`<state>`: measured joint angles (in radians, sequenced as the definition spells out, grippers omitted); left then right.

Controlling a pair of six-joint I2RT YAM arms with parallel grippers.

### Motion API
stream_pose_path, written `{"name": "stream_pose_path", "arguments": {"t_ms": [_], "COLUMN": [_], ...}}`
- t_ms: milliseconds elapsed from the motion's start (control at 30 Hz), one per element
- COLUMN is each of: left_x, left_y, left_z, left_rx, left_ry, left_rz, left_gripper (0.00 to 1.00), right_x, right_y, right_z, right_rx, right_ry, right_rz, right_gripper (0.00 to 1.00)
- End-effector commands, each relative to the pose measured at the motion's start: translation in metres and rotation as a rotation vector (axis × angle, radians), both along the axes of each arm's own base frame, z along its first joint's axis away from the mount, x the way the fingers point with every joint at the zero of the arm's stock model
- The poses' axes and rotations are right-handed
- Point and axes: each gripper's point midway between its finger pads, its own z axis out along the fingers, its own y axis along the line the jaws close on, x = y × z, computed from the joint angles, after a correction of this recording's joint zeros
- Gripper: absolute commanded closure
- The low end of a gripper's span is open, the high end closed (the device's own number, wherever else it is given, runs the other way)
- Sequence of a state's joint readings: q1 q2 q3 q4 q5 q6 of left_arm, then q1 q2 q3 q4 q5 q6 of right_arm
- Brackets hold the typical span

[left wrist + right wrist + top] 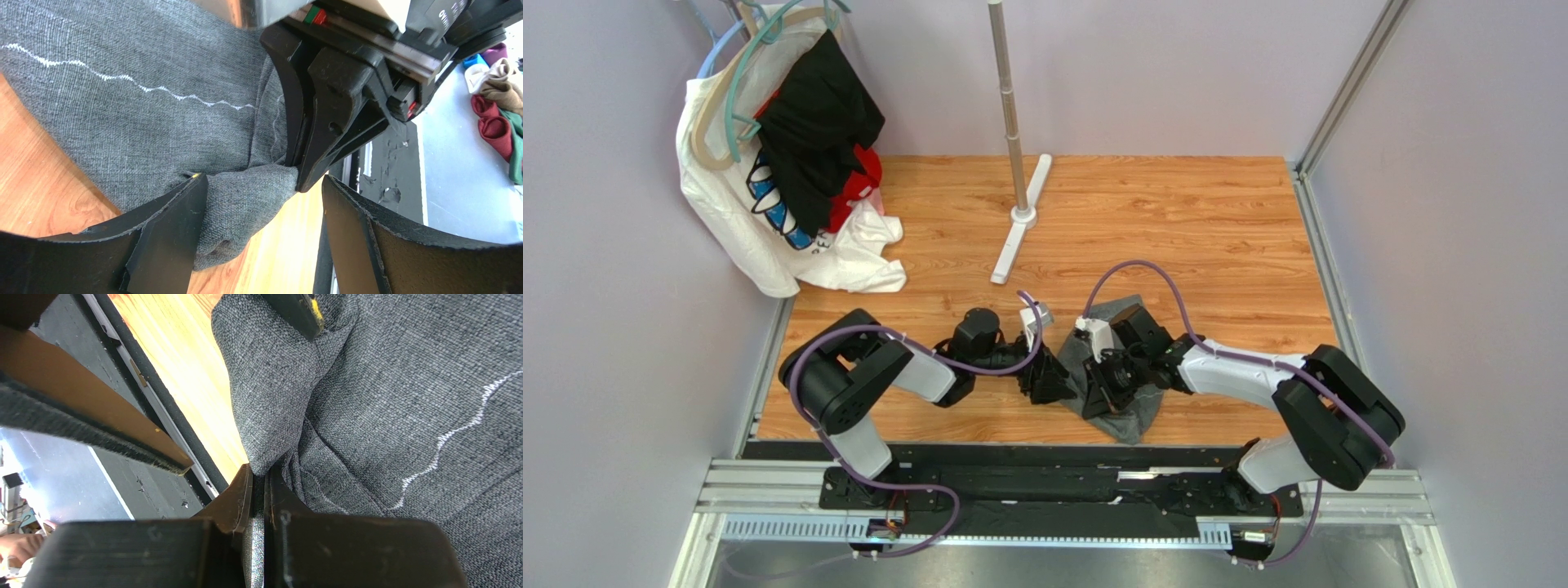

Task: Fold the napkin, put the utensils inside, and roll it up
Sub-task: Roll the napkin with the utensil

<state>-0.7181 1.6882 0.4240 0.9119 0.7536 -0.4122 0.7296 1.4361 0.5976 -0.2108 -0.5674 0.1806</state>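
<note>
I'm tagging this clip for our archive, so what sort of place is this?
Most likely a robotics lab test cell, not a home: a wooden tabletop boxed in by plain pale partition walls, a left arm and right arm bolted to a metal rail, and clothes on hangers as props.

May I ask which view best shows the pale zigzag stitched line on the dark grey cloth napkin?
The left wrist view: the pale zigzag stitched line runs long and sharp across the dark grey cloth napkin. The right wrist view shows a shorter stretch; in the top external view the bunched napkin is too small to show it.
</note>
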Motion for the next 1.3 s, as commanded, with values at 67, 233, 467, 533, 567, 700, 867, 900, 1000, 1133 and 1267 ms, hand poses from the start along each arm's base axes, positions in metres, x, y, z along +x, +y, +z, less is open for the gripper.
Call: {"name": "stream_pose_path", "arguments": {"t_ms": [67,233,467,533,567,700,867,900,1000,1133,1267], "left_x": [-0.003,-0.003,-0.006,-0.008,-0.009,-0.015,-0.019,-0.02,-0.019,-0.018,-0.017], "left_y": [0.002,0.003,0.005,0.006,0.006,0.007,0.008,0.008,0.008,0.008,0.012], "left_z": [-0.011,-0.015,-0.027,-0.029,-0.03,-0.032,-0.041,-0.043,-0.044,-0.046,-0.054], "left_rx": [0.035,0.053,0.097,0.102,0.104,0.11,0.14,0.144,0.15,0.165,0.214], "left_ry": [-0.007,0.005,0.043,0.053,0.058,0.079,0.092,0.096,0.092,0.101,0.134], "left_rz": [-0.016,-0.009,-0.006,-0.006,-0.007,-0.015,-0.003,-0.001,0.006,0.009,0.023], "left_gripper": [0.26,0.33,0.38,0.38,0.38,0.33,0.44,0.47,0.57,0.72,0.97], "right_x": [0.02,0.026,0.031,0.032,0.032,0.034,0.037,0.037,0.038,0.039,0.043], "right_y": [0.004,0.002,-0.002,-0.003,-0.003,-0.005,-0.006,-0.006,-0.006,-0.006,-0.007], "right_z": [0.009,0.009,0.006,0.004,0.003,0.003,0.004,0.004,0.005,0.004,0.006], "right_rx": [0.037,0.039,0.045,0.042,0.04,0.041,0.049,0.051,0.052,0.047,0.031], "right_ry": [-0.059,-0.054,-0.025,-0.017,-0.013,-0.006,-0.012,-0.012,-0.014,-0.013,-0.016], "right_rz": [-0.022,-0.042,-0.062,-0.071,-0.072,-0.085,-0.101,-0.101,-0.104,-0.111,-0.141], "right_gripper": [1.0,1.0,1.0,1.0,1.0,1.0,1.0,1.0,1.0,1.0,1.0]}}
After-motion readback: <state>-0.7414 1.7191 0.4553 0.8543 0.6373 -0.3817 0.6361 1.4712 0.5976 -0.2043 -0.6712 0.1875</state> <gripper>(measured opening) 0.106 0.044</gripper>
